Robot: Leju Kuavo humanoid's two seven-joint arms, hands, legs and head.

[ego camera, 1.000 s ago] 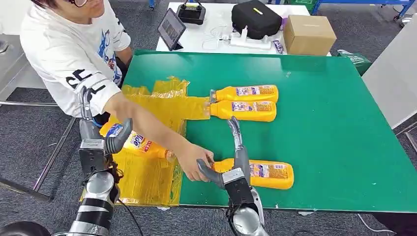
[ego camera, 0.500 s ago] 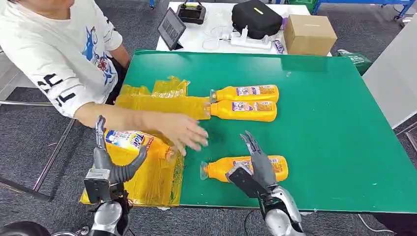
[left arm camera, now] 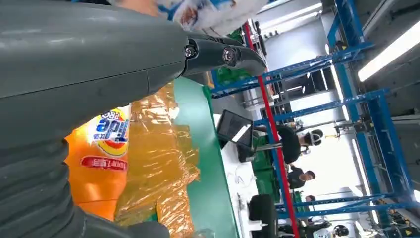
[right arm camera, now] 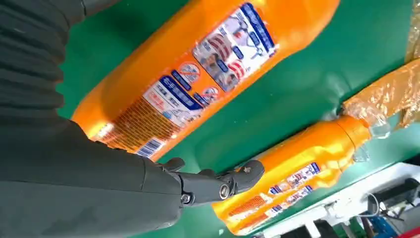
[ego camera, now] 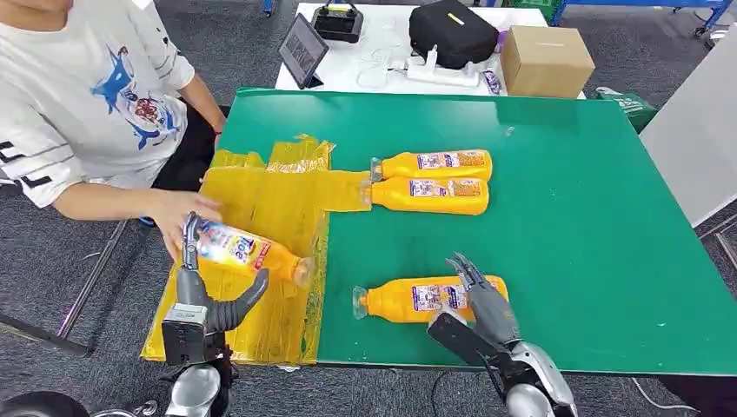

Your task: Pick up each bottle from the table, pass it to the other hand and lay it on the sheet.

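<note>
An orange bottle (ego camera: 417,298) (right arm camera: 198,84) lies on the green table (ego camera: 591,217) near its front edge, cap to the left. My right hand (ego camera: 482,304) (right arm camera: 74,188) hovers over its right part with fingers spread, holding nothing. Two more orange bottles (ego camera: 439,163) (ego camera: 434,195) lie side by side farther back, caps at the yellow sheet (ego camera: 278,200). Another bottle (ego camera: 243,252) (left arm camera: 99,148) lies on the sheet; a person's hand (ego camera: 178,213) touches its base. My left hand (ego camera: 204,300) (left arm camera: 99,64) stands open just in front of it, fingers upright.
The person sits at the table's left side, arm reaching over the sheet. Behind the green table stands a white table with a tablet (ego camera: 302,48), a black bag (ego camera: 454,33) and a cardboard box (ego camera: 546,59). The table's right half is bare green.
The person's arm pulled back from the near bottle to the bottle on the sheet. The near bottle shifted slightly left. My right hand tipped forward over it; my left hand sank lower.
</note>
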